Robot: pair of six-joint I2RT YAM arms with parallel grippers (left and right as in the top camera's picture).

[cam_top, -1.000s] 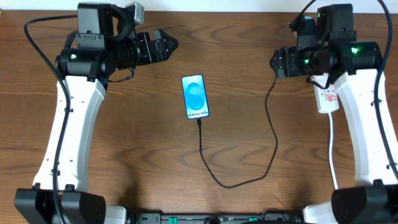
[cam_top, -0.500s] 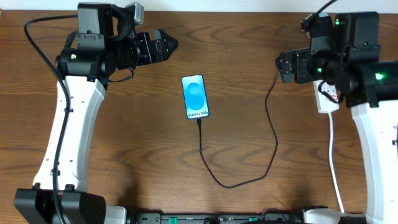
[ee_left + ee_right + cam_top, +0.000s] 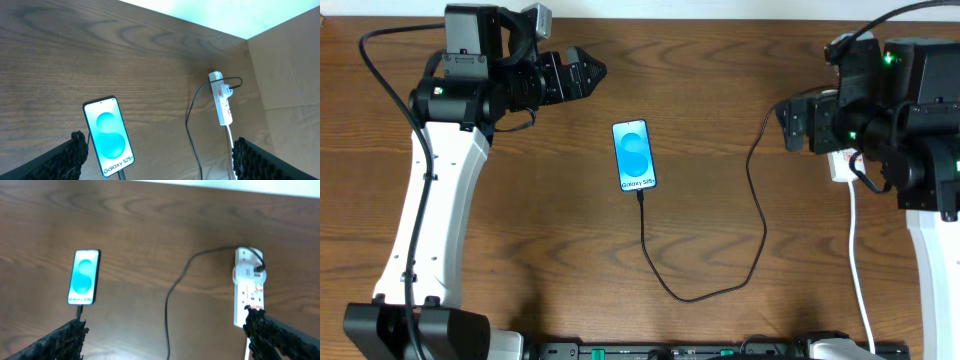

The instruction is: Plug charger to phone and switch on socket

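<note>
Phone (image 3: 634, 156) is lying screen-up at centre frame, with the charger (image 3: 760, 215) meeting its lower edge and looping right to the socket (image 3: 842, 165). Your left gripper (image 3: 588, 72) is hovering at upper left and your right gripper (image 3: 784, 122) beside the socket, both spread wide and holding nothing.

Wood table (image 3: 540, 240): phone (image 3: 634, 156), charger (image 3: 764, 228) plugged into it, socket (image 3: 222, 100).
</note>
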